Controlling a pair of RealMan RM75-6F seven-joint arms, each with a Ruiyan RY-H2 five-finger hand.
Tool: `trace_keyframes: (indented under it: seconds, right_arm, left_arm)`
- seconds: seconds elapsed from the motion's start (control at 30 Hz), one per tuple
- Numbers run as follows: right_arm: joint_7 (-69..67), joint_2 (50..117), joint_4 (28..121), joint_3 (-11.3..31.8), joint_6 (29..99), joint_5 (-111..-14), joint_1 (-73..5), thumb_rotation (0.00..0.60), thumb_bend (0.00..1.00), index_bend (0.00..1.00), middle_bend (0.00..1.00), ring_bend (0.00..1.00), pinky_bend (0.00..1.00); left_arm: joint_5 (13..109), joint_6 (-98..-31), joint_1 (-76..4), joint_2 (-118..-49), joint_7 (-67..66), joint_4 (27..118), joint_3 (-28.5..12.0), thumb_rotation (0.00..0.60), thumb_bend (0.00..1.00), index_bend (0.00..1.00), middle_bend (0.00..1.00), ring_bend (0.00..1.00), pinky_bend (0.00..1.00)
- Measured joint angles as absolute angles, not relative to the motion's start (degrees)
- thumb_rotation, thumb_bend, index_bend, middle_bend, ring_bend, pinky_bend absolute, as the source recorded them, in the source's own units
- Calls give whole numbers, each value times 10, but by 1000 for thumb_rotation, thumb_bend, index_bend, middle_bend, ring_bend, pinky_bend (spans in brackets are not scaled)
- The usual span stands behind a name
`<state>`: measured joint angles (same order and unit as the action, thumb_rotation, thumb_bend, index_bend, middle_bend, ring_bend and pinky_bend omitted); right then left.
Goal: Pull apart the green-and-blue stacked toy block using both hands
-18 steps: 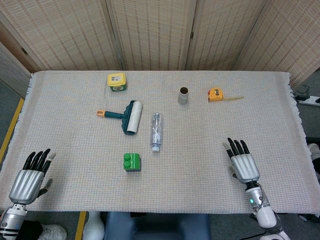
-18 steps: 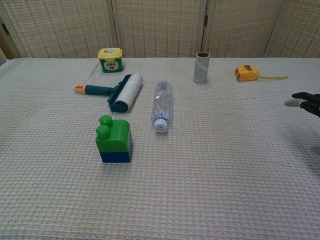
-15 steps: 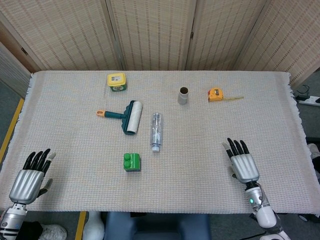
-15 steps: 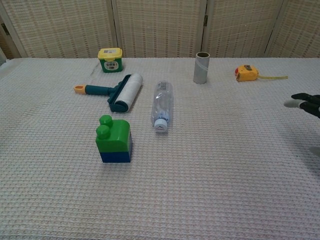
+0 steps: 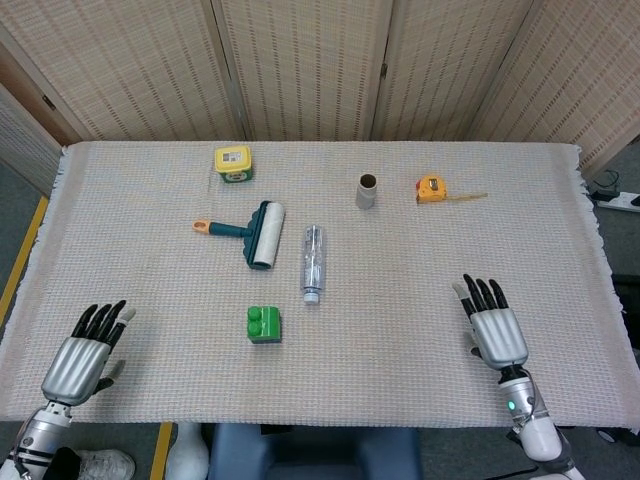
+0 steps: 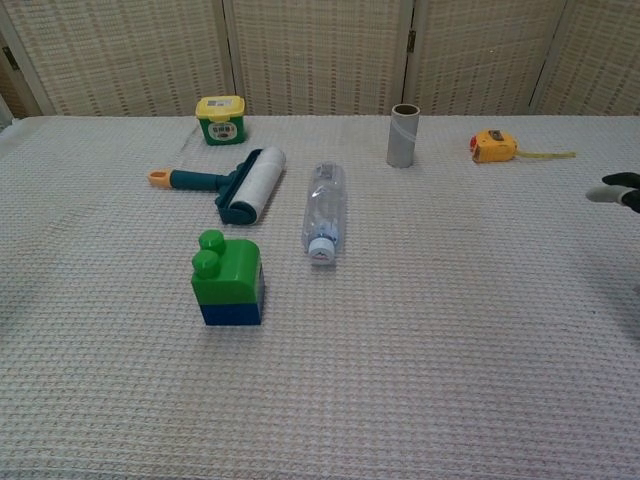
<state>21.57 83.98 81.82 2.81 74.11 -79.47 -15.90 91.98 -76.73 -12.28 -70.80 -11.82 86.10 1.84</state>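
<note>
The green-and-blue stacked block (image 5: 264,324) (image 6: 228,280) stands upright on the cloth, green piece with two studs on top of the blue one. My left hand (image 5: 82,355) hovers near the table's front left corner, fingers spread, holding nothing, well left of the block. Over the front right part of the table my right hand (image 5: 495,325) is also spread and empty, far from the block. In the chest view only the right hand's fingertips (image 6: 615,190) show at the right edge; the left hand is out of that frame.
A lint roller (image 5: 255,233) and a clear plastic bottle (image 5: 313,262) lie just behind the block. Further back stand a yellow-green tub (image 5: 233,164), a cardboard tube (image 5: 367,190) and an orange tape measure (image 5: 432,188). A woven cloth (image 5: 400,290) covers the table.
The left hand has shifted right. The right hand has barely moved. The block has not moved.
</note>
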Motion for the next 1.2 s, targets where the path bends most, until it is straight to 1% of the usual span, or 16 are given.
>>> trace_keyframes:
  seconds: [0.13, 0.2, 0.4, 0.53, 0.7, 0.8, 0.93, 1.03, 1.1, 1.2]
  right_arm:
    - [208, 838, 822, 27, 741, -799, -157, 600, 390, 0, 0, 0, 0]
    - [202, 837, 824, 23, 739, -806, -158, 600, 390, 0, 0, 0, 0]
    - [150, 823, 837, 9, 744, -848, -159, 600, 390, 0, 0, 0, 0]
    - [93, 813, 839, -1, 756, -884, -160, 600, 391, 0, 0, 0, 0]
    - [16, 804, 829, -14, 782, -940, -161, 600, 391, 0, 0, 0, 0]
    - [-13, 804, 816, -20, 796, -961, -163, 600, 390, 0, 0, 0, 0]
    - [-26, 805, 805, -21, 802, -966, -163, 600, 391, 0, 0, 0, 0]
    - [-31, 805, 802, -20, 804, -965, -163, 600, 390, 0, 0, 0, 0]
    - [-34, 805, 802, -20, 803, -965, -163, 600, 390, 0, 0, 0, 0]
    - [-37, 803, 804, -20, 804, -968, -163, 600, 390, 0, 0, 0, 0]
  left_arm:
    - [932, -743, -143, -710, -137, 883, 18, 600, 378, 0, 11, 0, 0]
    - [933, -720, -156, -709, -153, 902, 18, 600, 350, 0, 11, 0, 0]
    - [922, -655, -205, -712, -178, 963, 6, 600, 329, 0, 56, 0, 0]
    - [915, -643, -219, -730, -142, 965, -3, 600, 327, 3, 83, 0, 0]
    - [898, -625, -242, -760, -66, 960, -20, 600, 327, 18, 105, 0, 0]
    - [868, -616, -249, -776, -38, 961, -32, 600, 328, 31, 126, 0, 0]
    - [810, -593, -259, -793, 4, 967, -49, 600, 325, 33, 134, 0, 0]
    - [778, -574, -268, -811, 17, 963, -58, 600, 273, 31, 134, 0, 0]
    - [777, -577, -271, -828, 20, 955, -60, 600, 245, 29, 134, 0, 0]
    - [789, -591, -273, -853, 24, 930, -60, 600, 233, 23, 134, 0, 0]
